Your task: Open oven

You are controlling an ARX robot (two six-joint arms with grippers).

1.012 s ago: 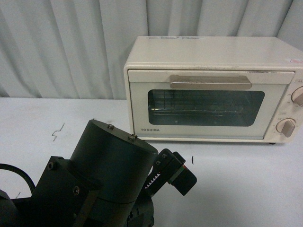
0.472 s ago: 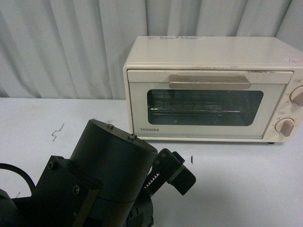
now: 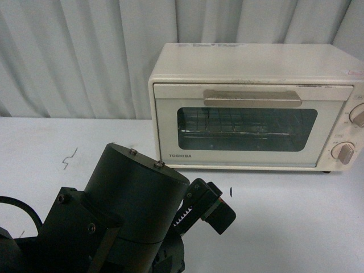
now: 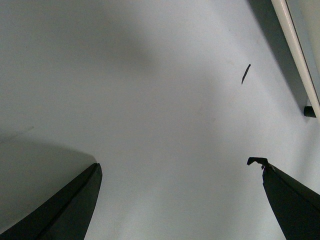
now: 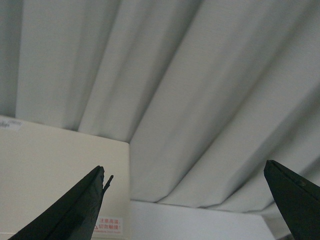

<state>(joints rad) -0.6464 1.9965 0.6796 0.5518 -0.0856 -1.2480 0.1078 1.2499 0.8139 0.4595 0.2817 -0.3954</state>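
Note:
The cream-white TOSHIBA oven (image 3: 250,62) stands at the back right of the table, in front of the curtain. Its glass door (image 3: 246,129) is up and shut, with the beige bar handle (image 3: 252,98) across its top and two pinkish knobs (image 3: 343,152) at the right. My left gripper (image 3: 219,216) is open and empty, low over the table in front of the oven's left corner. The left wrist view shows its gripper (image 4: 176,165) over bare table, with the oven's bottom edge (image 4: 295,50) beside it. My right gripper (image 5: 185,167) is open and empty, facing the curtain beside the oven's top (image 5: 55,175). It is out of the front view.
A pale pleated curtain (image 3: 85,51) hangs behind the white table (image 3: 296,227). A small black mark (image 3: 230,191) lies on the table before the oven, and a thin squiggle (image 3: 69,158) lies at the left. My left arm's dark body (image 3: 125,216) fills the lower left.

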